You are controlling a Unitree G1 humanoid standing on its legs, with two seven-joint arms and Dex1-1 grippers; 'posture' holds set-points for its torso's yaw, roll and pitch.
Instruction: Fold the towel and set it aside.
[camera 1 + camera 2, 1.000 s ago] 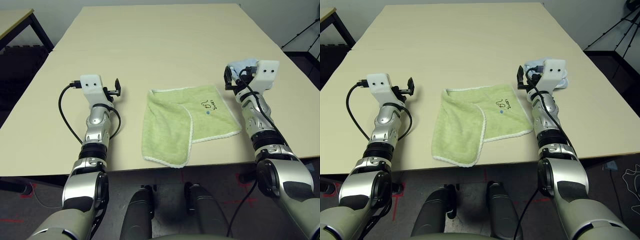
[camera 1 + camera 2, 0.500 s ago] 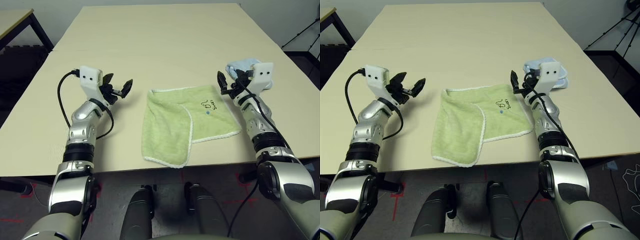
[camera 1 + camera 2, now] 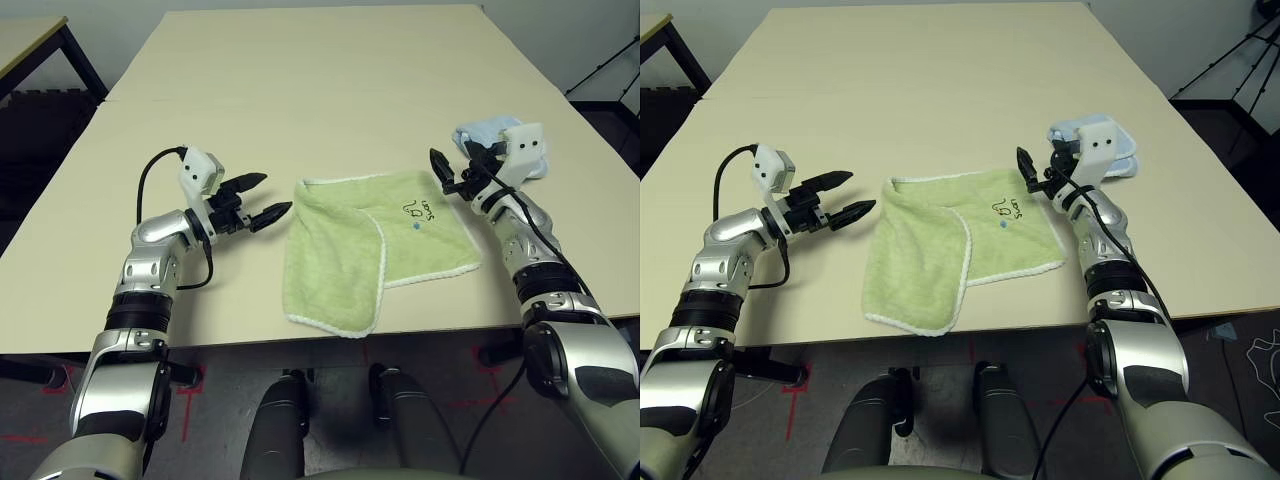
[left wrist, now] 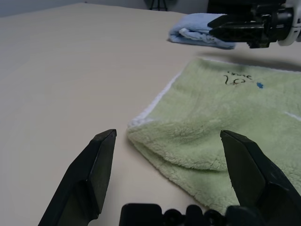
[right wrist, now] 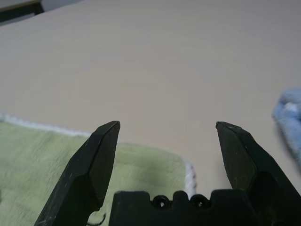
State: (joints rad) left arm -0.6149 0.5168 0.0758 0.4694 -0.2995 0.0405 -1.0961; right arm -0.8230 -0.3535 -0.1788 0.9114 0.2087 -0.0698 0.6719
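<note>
The towel [image 3: 385,240] is light green with white edging and lies near the table's front edge. Its left part is folded over onto the middle. Dark handwriting and a blue dot sit near its far right corner. My left gripper [image 3: 272,195] hovers open just left of the towel's far left corner [image 4: 141,123], fingers pointing at it. My right gripper [image 3: 441,172] is open above the far right corner [image 5: 183,165], with nothing between its fingers [image 5: 101,155]. The left wrist view also shows the right gripper [image 4: 249,29] across the towel.
A small folded light blue towel [image 3: 490,133] lies just behind my right gripper, near the table's right edge. The wide beige table [image 3: 320,80] stretches far beyond the towel. A second table [image 3: 30,40] stands at the far left.
My left gripper swung from facing away to pointing right at the towel's left edge and came closer to it. My right gripper tipped down and left over the towel's far right corner.
</note>
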